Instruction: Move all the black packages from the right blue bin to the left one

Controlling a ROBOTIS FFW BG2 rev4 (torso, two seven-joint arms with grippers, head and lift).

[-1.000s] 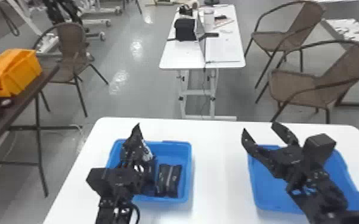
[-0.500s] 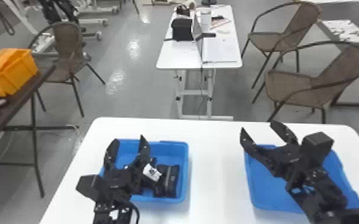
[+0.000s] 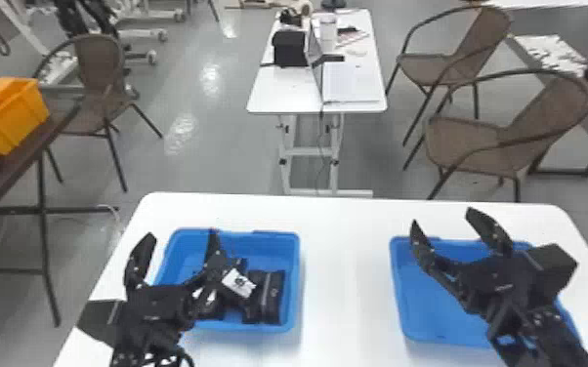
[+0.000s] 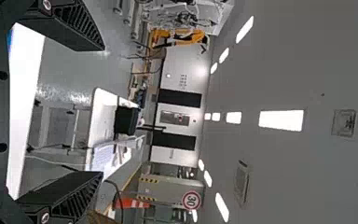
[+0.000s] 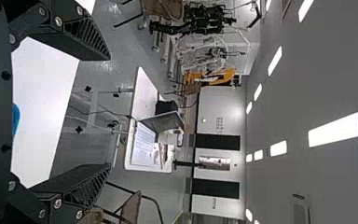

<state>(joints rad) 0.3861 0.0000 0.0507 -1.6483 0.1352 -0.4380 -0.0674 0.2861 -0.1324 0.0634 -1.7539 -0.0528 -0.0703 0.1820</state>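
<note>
My left pincer (image 3: 180,236) has spread and shifted left, leaving black packages (image 3: 272,297) beside it in the left bin (image 3: 292,254); the transfer looks finished.

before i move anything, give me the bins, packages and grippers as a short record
left bin: blue, on the white table
right bin: blue, partly behind the right gripper
black packages: in the left bin, one with a white label facing up
left gripper: open, nothing between its fingers
right gripper: open, nothing between its fingers
</note>
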